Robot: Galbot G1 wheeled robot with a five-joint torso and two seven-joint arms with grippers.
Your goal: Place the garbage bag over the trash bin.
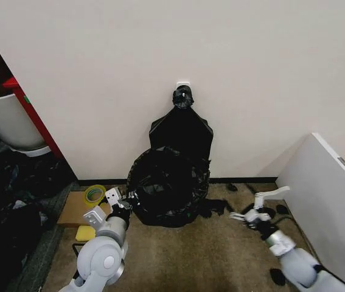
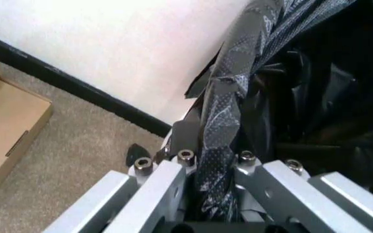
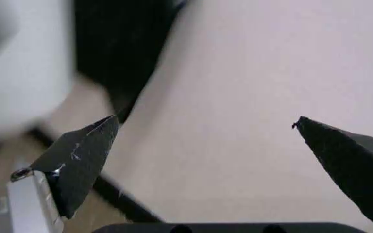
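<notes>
Currently my left claw (image 1: 116, 198) is clenched on a twisted fold of the thin, glossy, crinkled black plastic garbage bag (image 1: 169, 185); in the left wrist view that pinched strip (image 2: 222, 131) runs straight out between my jaws and rises away from them toward the wall. Bag bulk sits just beyond and to the right of this claw, draped round over what I judge is the trash bin, whose cream body I cannot see under the plastic. Behind it a flat smooth black bundle with knotted top (image 1: 182, 125) hangs from a white hook on the wall. My right claw (image 1: 252, 210) is released, jaws spread wide with nothing between them, well apart from the bag and off its right side. Left arm is the nearer one, already touching. Judgement: bag mostly over the bin; the held edge lies on my left claw's side, long axis of the fold pointing from the claw up toward the rim.
</notes>
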